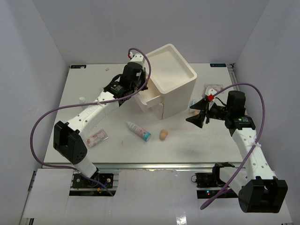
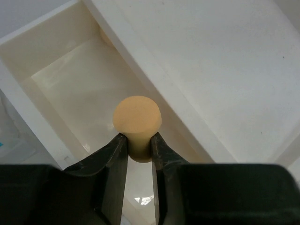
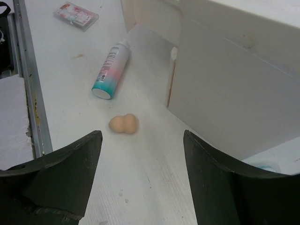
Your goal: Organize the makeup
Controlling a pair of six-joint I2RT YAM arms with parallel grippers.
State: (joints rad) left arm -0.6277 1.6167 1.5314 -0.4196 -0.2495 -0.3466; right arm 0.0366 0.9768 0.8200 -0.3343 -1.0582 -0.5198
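Note:
My left gripper is shut on the narrow end of a tan sponge, which hangs over the open drawer of the cream box. In the top view the left gripper sits at the box's left front. A second tan sponge lies on the table in front of the box. A white tube with a teal cap lies left of it. My right gripper stands open to the right of the box, well above the table, with nothing between its fingers.
A pink-printed sachet lies at the front left. Another sachet lies right of the box. A small white bottle stands near the left edge. The box wall is close on the left of the right gripper.

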